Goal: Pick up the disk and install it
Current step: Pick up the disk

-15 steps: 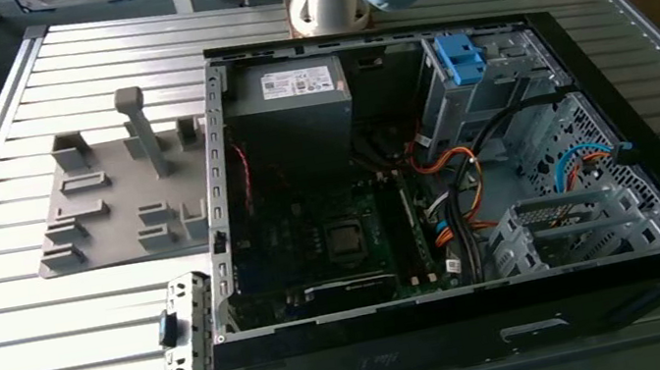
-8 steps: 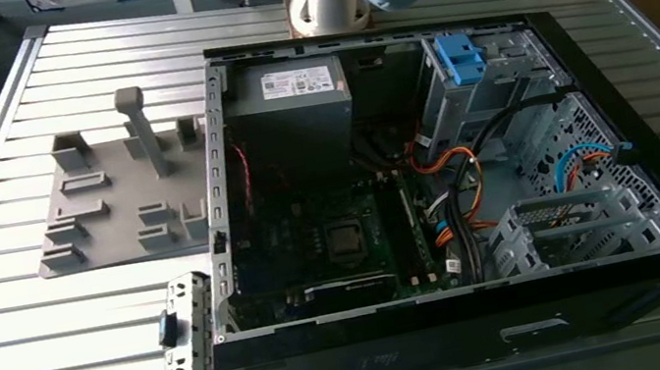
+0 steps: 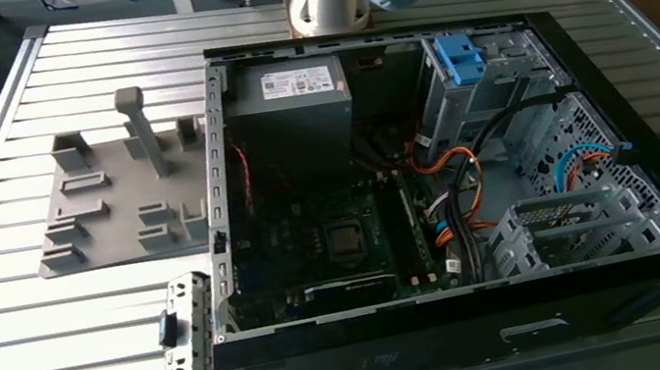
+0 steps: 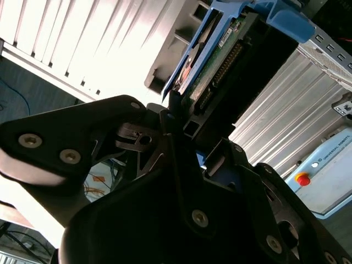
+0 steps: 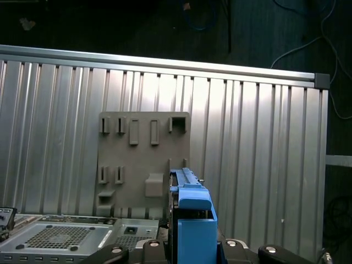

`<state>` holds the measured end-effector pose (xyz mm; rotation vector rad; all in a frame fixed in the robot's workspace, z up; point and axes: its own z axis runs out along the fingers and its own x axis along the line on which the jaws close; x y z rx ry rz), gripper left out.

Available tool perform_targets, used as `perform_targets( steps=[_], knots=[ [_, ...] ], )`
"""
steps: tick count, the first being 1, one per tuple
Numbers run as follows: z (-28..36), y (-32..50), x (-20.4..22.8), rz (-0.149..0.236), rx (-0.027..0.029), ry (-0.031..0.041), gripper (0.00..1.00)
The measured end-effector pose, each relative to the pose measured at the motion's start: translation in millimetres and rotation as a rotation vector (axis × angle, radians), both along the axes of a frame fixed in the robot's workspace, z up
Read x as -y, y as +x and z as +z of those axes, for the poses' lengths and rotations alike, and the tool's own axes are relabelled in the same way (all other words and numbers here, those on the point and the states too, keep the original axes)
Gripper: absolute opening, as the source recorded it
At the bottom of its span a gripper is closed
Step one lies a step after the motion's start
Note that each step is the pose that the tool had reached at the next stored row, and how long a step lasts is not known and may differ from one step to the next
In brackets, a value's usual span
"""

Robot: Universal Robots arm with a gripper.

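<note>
Jaws of the arm are closed on the disk (image 4: 219,61), gripping it at one end. In the second wrist view it is seen edge-on, with its green circuit board and connector pins showing inside the bright blue caddy. In the first wrist view the disk (image 5: 192,217) rises from between the jaws, with the slatted aluminium worktop (image 5: 264,154) and a grey fixture plate (image 5: 144,159) lying behind it and a perforated metal panel (image 5: 60,235) close by. In the exterior view the open computer case (image 3: 463,353) lies on its side on the worktop, and the fixture plate sits to the exterior view's left of it. Inside the case a grey power supply (image 3: 290,117) sits at the far side, a motherboard (image 3: 325,235) lies nearer, and a blue plastic bracket (image 3: 459,60) stands in the drive bay toward the exterior view's right. The robot arm (image 3: 335,0) stands at the worktop's far edge.
</note>
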<state>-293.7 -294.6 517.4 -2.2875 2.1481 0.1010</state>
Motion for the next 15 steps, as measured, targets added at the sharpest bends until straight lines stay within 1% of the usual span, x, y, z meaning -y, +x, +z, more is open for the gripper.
perform_targets(
  steps=[11, 15],
  knots=[
    [-0.1, 27.5, 1.8, 0.000, -0.0025, 0.0000, 0.36],
    [-0.2, 36.6, 3.9, 0.000, -0.0032, 0.0000, 0.36]
  ],
)
